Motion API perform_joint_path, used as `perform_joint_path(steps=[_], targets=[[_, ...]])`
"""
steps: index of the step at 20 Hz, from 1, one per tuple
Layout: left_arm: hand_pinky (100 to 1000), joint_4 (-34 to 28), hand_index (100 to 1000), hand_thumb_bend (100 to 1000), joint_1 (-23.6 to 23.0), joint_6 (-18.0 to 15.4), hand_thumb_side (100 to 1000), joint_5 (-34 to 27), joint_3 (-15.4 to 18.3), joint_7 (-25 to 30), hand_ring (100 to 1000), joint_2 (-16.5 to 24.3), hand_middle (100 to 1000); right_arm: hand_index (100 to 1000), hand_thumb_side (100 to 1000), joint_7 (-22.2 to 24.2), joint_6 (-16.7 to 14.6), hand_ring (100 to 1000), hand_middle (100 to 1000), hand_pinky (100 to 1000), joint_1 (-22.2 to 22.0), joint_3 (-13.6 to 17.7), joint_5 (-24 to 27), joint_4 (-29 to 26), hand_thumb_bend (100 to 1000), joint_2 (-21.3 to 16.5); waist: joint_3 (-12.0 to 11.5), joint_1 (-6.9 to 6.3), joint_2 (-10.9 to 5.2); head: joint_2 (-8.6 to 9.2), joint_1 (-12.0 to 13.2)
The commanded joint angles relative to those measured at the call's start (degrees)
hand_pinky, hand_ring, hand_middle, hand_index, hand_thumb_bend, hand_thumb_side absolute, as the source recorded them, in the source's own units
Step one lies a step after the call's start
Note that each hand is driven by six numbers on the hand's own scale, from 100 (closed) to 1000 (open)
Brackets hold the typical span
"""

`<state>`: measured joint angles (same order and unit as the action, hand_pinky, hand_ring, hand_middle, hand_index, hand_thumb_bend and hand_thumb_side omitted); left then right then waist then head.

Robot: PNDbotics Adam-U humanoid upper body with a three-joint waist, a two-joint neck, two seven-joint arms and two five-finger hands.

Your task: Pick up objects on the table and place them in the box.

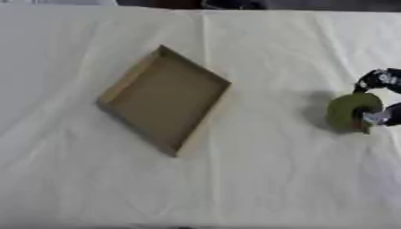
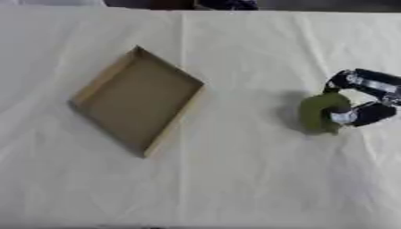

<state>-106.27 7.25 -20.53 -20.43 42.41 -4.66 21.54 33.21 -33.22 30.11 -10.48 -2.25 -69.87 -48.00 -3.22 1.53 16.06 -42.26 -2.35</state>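
**At three o'clock, a grasp forming on the green object**

Over at three o'clock on the table (image 2: 235,188), the right robot hand (image 2: 365,99) is curling around a rounded olive-green object (image 2: 317,114), one dark finger arching over its top and another part of the hand pressing in from the side. The object is sitting on the white cloth or just above it; its shadow is falling close beside it toward nine o'clock, so I cannot say whether it is lifted. The left robot hand is not showing in either view.

By my reading, the pick-up step is under way: the grip is closing and the carry is not yet begun. The next move is calling for a lift clear of the cloth, then a sweep toward nine o'clock, well across open table, until the object is hanging over the box.

Nearer ten o'clock, the shallow cardboard box (image 1: 125,82) is lying turned like a diamond, one corner pointing to twelve. Its brown floor is showing bare, holding nothing, so a release anywhere inside its low walls should be landing well.
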Motion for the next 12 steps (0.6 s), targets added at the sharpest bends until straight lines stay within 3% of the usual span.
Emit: perform_joint_path(steps=[1,7,12], targets=[[903,-1.3,810,100,0.3,0.4,593,0.4,0.6,-0.1,844,1.0,668,486,157,10.0,-13.0,567,335,686,1.7,1.8,1.9,-3.2,100,-3.2,0.0,-0.01,-1.09,0.19,0.1],[903,-1.6,810,100,0.2,0.8,593,0.5,0.4,-0.3,844,0.9,669,475,144,6.2,-15.2,548,308,678,6.9,1.7,1.9,-5.9,100,-2.4,-0.3,0.02,-1.30,-0.05,-0.2],[904,-1.7,810,100,0.3,0.9,593,0.3,0.2,-0.1,845,0.7,669,479,132,6.5,-14.9,546,310,666,15.1,0.2,0.1,-5.5,100,4.4,-0.8,-0.20,-1.35,0.03,-0.9]])
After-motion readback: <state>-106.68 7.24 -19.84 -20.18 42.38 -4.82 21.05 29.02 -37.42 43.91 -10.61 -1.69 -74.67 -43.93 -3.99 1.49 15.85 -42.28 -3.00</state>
